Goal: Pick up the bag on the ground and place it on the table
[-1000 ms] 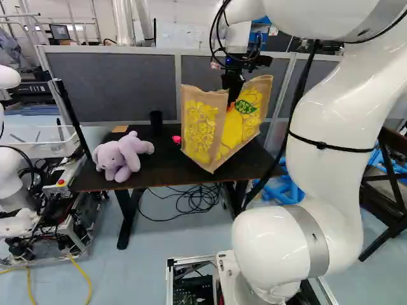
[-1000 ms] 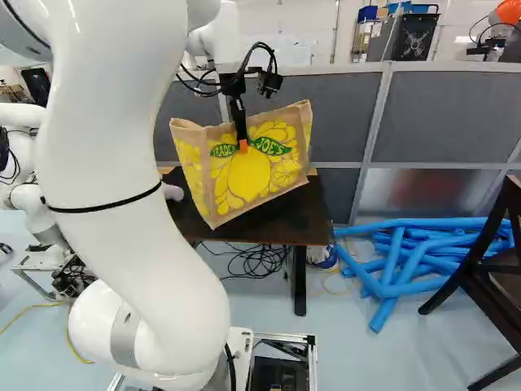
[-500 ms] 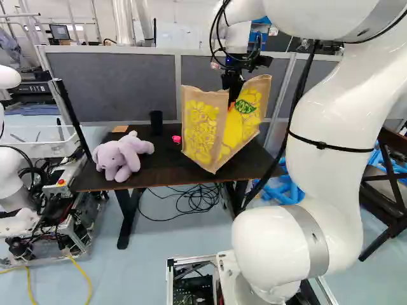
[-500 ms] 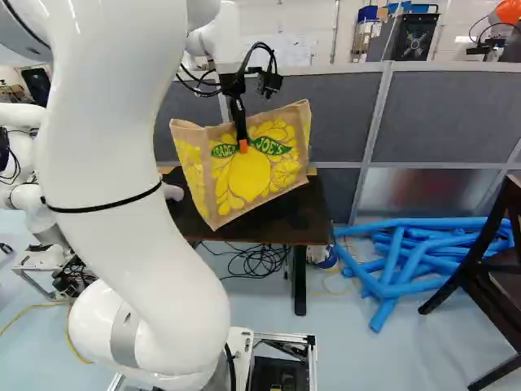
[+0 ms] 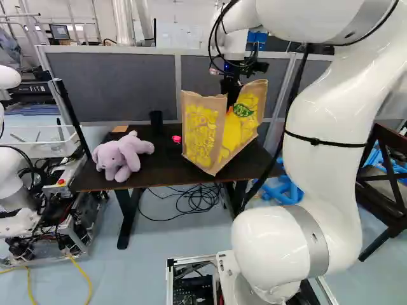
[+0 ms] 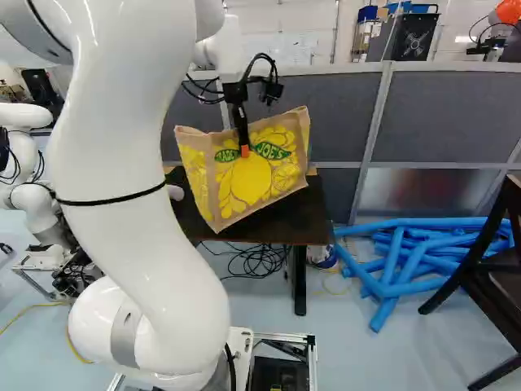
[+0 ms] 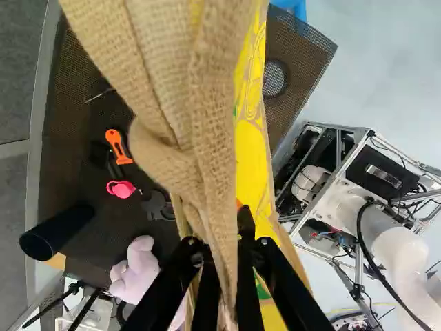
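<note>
Bag: the tan-and-yellow bag (image 6: pixel 260 175) hangs tilted over the counter (image 5: pixel 156 175), one lower corner pointing down near the front edge; whether it touches, I cannot tell.
Pincer: the pincer (image 6: pixel 244 150) is closed on the bag's upper edge, the cloth bunched between its two fingers.
Plush toy: a lilac plush toy (image 5: pixel 121 156) lies near the counter's front edge, toward the left end in the left base view.
Small things: a black cylinder (image 5: pixel 156 122) stands upright toward the far edge, with a pink item (image 5: pixel 176 139) between it and the bag; an orange-handled tool (image 7: pixel 118 146) lies near the pink item.
Barrier: a grey partition (image 5: pixel 114 82) rises behind the counter's far side.
Open room: bare dark surface shows between toy and bag, and beside the bag toward the counter's right end in the right base view.
Floor: cables (image 5: pixel 191 201) coil under the counter; blue tubes (image 6: pixel 399 269) lie off its right end, near a dark chair (image 6: pixel 492 269).
</note>
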Tool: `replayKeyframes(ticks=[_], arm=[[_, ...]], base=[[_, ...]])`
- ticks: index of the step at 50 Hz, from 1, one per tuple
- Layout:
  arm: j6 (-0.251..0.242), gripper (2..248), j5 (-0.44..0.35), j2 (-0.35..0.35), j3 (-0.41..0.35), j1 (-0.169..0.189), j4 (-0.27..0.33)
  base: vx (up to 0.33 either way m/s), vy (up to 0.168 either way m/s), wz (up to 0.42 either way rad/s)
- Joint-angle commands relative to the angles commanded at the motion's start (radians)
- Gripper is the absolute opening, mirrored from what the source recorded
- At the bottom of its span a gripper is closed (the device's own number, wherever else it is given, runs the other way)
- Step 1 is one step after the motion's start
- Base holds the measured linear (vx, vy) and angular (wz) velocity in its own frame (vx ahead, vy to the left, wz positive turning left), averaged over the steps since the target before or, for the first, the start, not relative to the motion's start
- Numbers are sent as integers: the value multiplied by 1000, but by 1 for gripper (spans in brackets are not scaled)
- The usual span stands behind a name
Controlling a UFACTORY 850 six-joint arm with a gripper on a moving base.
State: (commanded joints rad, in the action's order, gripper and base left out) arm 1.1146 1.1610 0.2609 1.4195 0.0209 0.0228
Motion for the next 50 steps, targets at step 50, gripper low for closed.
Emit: replayKeyframes(ticks=[50], arm=[[0,22,-6,194,71,-1,-73]], base=[[0,0,0]])
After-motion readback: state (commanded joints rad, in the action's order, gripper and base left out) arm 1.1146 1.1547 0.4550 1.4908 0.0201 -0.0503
